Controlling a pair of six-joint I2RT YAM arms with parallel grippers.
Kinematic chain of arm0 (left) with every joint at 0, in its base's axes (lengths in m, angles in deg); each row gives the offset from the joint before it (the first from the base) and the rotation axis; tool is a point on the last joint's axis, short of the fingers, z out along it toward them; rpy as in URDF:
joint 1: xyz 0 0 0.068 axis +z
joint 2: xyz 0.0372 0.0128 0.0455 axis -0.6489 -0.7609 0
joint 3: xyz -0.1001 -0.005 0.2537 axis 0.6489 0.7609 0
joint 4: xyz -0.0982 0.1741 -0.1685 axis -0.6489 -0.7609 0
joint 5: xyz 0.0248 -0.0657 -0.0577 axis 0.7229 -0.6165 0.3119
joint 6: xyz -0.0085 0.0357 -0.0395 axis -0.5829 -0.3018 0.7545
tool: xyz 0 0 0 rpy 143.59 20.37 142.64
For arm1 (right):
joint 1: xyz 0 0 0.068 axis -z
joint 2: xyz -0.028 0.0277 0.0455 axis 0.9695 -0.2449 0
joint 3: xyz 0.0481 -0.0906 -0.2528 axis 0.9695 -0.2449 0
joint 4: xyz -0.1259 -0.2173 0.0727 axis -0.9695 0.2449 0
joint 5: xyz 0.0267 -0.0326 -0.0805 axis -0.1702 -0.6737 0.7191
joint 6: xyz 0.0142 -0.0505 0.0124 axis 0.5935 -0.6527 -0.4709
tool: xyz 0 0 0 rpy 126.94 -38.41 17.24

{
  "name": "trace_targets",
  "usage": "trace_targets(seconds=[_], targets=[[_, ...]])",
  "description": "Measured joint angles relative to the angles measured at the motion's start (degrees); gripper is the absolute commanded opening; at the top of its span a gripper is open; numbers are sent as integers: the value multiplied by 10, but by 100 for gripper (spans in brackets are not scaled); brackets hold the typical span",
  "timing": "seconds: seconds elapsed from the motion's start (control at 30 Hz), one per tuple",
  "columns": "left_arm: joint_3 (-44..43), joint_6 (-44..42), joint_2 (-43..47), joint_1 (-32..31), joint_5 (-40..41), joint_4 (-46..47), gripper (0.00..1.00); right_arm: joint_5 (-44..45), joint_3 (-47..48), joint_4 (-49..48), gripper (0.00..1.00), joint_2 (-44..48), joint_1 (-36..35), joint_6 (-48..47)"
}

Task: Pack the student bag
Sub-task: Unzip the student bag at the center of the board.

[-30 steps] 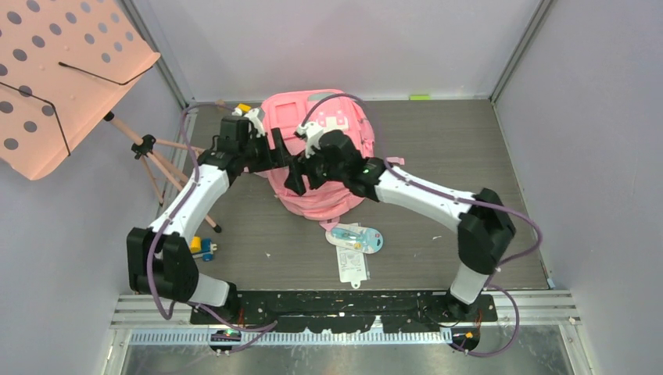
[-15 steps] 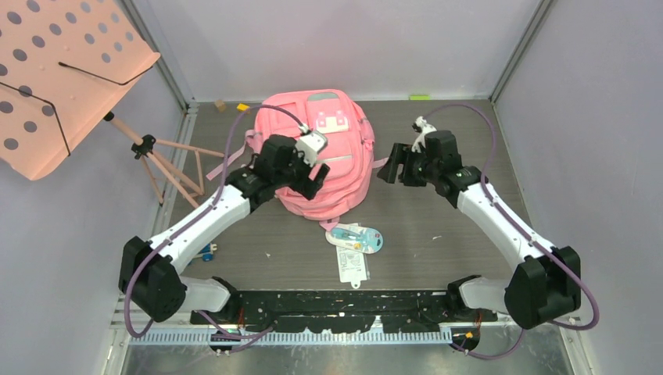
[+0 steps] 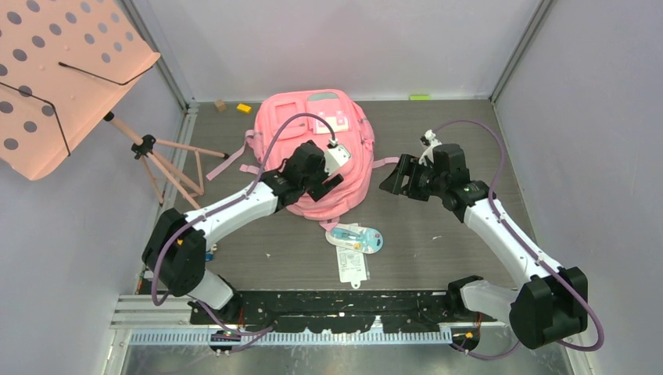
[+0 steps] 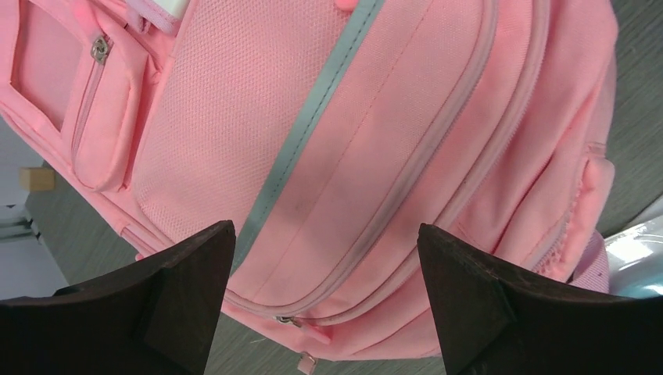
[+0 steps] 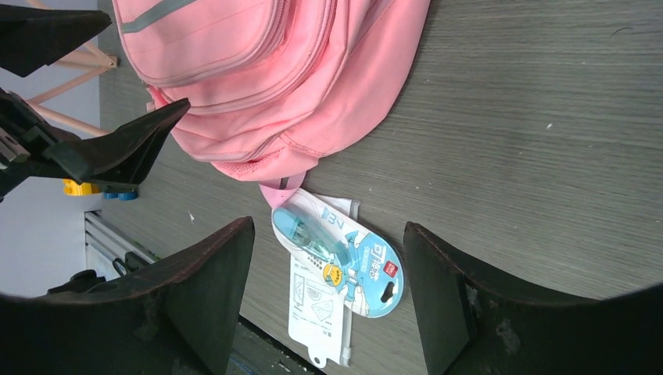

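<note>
The pink student bag [image 3: 313,129] lies flat at the back middle of the table, front pockets up and zippers shut. My left gripper [image 3: 311,184] is open and empty, just above the bag's near end; the left wrist view shows it [image 4: 324,229] over the bag's grey strip and zipper [image 4: 352,156]. My right gripper [image 3: 393,176] is open and empty, just right of the bag. In the right wrist view it [image 5: 328,226] frames a blue blister pack [image 5: 344,262] and a white packet [image 5: 317,312], with the bag [image 5: 266,62] beyond.
The blue blister pack [image 3: 358,237] and white packet [image 3: 353,264] lie just in front of the bag. A salmon music stand [image 3: 62,70] on tripod legs [image 3: 164,164] stands at the left. Small blocks [image 3: 245,108] lie left of the bag's far end, a yellow-blue toy [image 3: 205,248] by the left arm.
My right arm has swung off the bag to its right side. My left gripper has moved from the bag's left edge across to its near end. The bag's front now shows.
</note>
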Motion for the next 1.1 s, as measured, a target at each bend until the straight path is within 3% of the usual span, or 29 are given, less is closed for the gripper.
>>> trace_targets(seconds=[0.73,1.1], targets=[[-11,6,-71,-9,146,51,93,-18,-14,-11,76,5,0,17],[-11,4,-64,-10,166,59,96,-23,-19,-11,76,11,0,23]])
